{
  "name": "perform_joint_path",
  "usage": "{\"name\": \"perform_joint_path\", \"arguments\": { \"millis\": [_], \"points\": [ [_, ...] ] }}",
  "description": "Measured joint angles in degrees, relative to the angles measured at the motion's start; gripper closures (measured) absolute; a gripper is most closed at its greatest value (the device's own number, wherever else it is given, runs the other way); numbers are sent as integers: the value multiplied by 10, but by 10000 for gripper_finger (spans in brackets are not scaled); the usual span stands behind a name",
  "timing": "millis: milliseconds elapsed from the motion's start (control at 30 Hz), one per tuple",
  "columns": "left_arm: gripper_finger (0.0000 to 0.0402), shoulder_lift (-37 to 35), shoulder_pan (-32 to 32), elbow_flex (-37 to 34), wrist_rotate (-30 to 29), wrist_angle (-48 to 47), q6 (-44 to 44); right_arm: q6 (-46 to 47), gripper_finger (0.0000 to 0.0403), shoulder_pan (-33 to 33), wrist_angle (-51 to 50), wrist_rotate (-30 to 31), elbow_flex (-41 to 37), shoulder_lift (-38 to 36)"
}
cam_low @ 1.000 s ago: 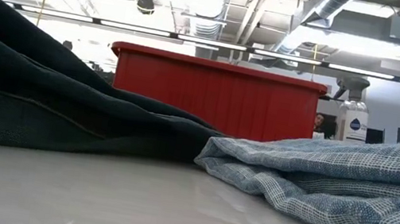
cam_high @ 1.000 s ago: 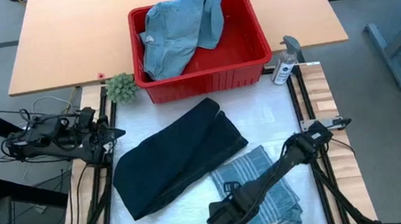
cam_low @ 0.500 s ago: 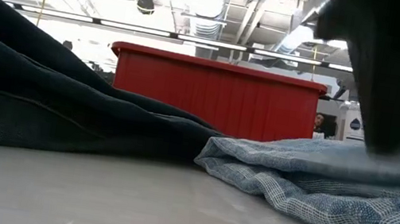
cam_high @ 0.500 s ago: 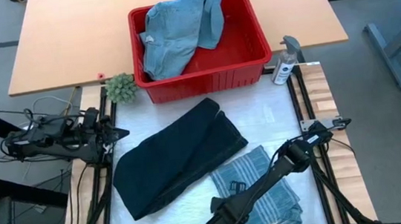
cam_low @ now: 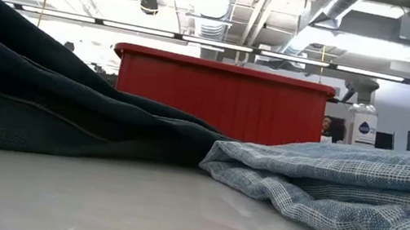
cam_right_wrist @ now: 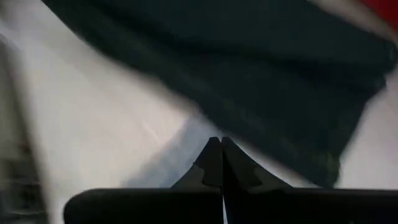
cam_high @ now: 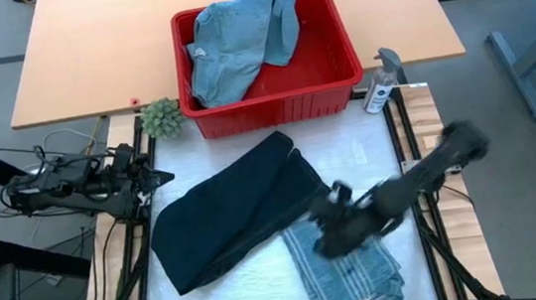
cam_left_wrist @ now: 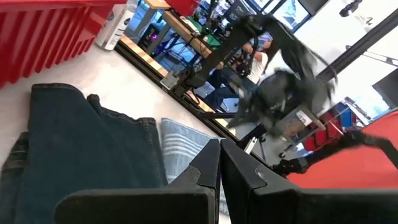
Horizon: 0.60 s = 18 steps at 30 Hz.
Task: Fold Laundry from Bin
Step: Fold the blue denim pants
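The right gripper [cam_high: 334,225] hangs blurred over the upper edge of the folded blue-grey striped shirt [cam_high: 346,272], its two fingers [cam_right_wrist: 217,163] pressed together and holding nothing; whether it touches the cloth cannot be told. Its arm runs back toward the table's right edge. The striped shirt lies flat at the near right of the white work surface [cam_high: 358,150], and in the low view it shows as a soft checked fold [cam_low: 342,186] in the foreground. Just beside it, touching along one edge, the dark navy trousers [cam_high: 230,214] lie folded in a slanted block across the middle of the surface. Beyond them stands the red bin [cam_high: 341,87], at the far side of the work surface, with light blue denim pieces [cam_high: 236,38] heaped inside and draped over its far rim. A spray bottle [cam_high: 381,83] stands just right of the bin, and a small green plant [cam_high: 161,116] sits by its left corner. The left gripper [cam_high: 156,180] waits at the table's left edge, well apart from the garments, its fingers [cam_left_wrist: 205,171] closed tight together and empty.
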Motion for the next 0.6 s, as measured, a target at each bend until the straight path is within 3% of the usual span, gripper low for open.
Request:
{"name": "perform_joint_path", "arguments": {
  "millis": [67,167,267,367,467,600],
  "points": [
    [401,0,0,0,-1,0,6,-19,387,-11,162,-16,-141,-106],
    [401,0,0,0,0,-1,6,34,387,-36,466,-54,-364,-231],
    [401,0,0,0,4,-1,-2,90,387,-45,658,-82,-493,-255],
    [401,0,0,0,5,-1,-3,126,387,-32,624,-73,-502,-220],
    [402,0,0,0,-5,-2,-3,160,387,-30,529,-115,-480,-161],
    [401,0,0,0,-20,-4,-3,157,387,-32,489,-154,-443,-104]
  ]
}}
